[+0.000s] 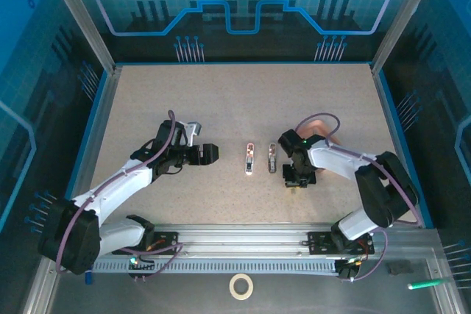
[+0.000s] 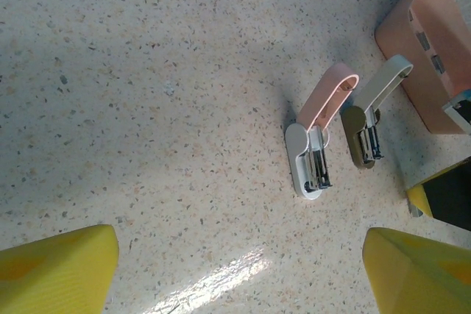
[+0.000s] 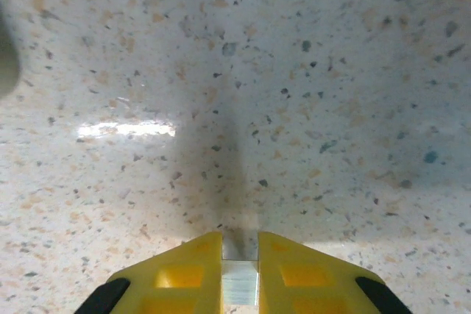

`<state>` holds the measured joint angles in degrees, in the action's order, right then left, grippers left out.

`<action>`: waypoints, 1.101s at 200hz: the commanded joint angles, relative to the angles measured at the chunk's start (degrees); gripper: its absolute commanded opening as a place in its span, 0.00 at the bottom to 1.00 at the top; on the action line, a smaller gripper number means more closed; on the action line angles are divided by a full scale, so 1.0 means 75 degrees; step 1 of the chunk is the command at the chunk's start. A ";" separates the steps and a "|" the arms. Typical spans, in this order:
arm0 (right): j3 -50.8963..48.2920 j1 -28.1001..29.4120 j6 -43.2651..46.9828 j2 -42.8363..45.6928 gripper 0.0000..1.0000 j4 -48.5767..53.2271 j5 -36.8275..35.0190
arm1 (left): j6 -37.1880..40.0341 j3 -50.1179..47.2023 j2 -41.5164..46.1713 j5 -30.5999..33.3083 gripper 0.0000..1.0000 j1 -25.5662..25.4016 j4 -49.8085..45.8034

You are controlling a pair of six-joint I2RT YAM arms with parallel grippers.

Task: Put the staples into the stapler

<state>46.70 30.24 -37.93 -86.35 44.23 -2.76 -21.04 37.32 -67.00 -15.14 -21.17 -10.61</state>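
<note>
The stapler point(image 1: 249, 158) lies in the middle of the table, a white base with its pink lid swung open point(image 2: 307, 158). My left gripper point(image 1: 210, 154) hovers to the left of it, open with nothing between its yellow fingers point(image 2: 239, 255). To the right of both staplers, my right gripper point(image 1: 300, 180) points down at the table. In the right wrist view its yellow fingers point(image 3: 240, 239) are shut on a short silvery strip of staples point(image 3: 240, 284), just above the speckled surface.
A second stapler point(image 1: 272, 158), olive with a pale lid open point(image 2: 364, 137), lies just right of the white one. A pink tray point(image 2: 434, 56) sits behind the right arm point(image 1: 330, 137). Blue-edged walls ring the table.
</note>
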 commanded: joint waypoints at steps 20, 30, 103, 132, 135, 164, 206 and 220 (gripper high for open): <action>0.0067 0.0376 -0.0752 0.1096 0.17 -0.0712 -0.0847 | 0.0032 -0.0722 0.0131 -0.0037 0.87 -0.0091 0.1963; 0.0048 0.0512 -0.0876 0.1244 0.17 -0.1025 -0.1052 | 0.0208 -0.0998 0.0156 -0.0062 0.86 -0.0130 0.2601; 0.0240 0.1290 -0.1019 0.0910 0.17 -0.2317 -0.2360 | 0.2398 -0.2141 -0.0569 -0.1175 0.84 -0.0353 0.6020; 0.0283 0.1293 -0.1041 0.0733 0.17 -0.2577 -0.2321 | 0.3000 -0.2174 -0.1096 -0.1316 0.80 -0.0377 0.6465; 0.0294 0.1293 -0.1056 0.0721 0.17 -0.2586 -0.2311 | 0.3023 -0.2128 -0.1122 -0.1302 0.80 -0.0377 0.6401; 0.0300 0.1431 -0.1157 0.0610 0.17 -0.2721 -0.2233 | 0.3014 -0.2052 -0.1419 -0.1304 0.80 -0.0376 0.6433; 0.0336 0.1537 -0.1179 0.0363 0.16 -0.2732 -0.2238 | 0.2923 -0.2158 -0.1505 -0.1309 0.80 -0.0375 0.6665; 0.0359 0.1544 -0.1148 0.0266 0.16 -0.2768 -0.2269 | 0.2945 -0.2143 -0.1473 -0.1310 0.80 -0.0377 0.6640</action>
<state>47.37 41.21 -45.52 -83.02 24.34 -18.04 -0.89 21.34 -77.95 -23.03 -23.59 36.62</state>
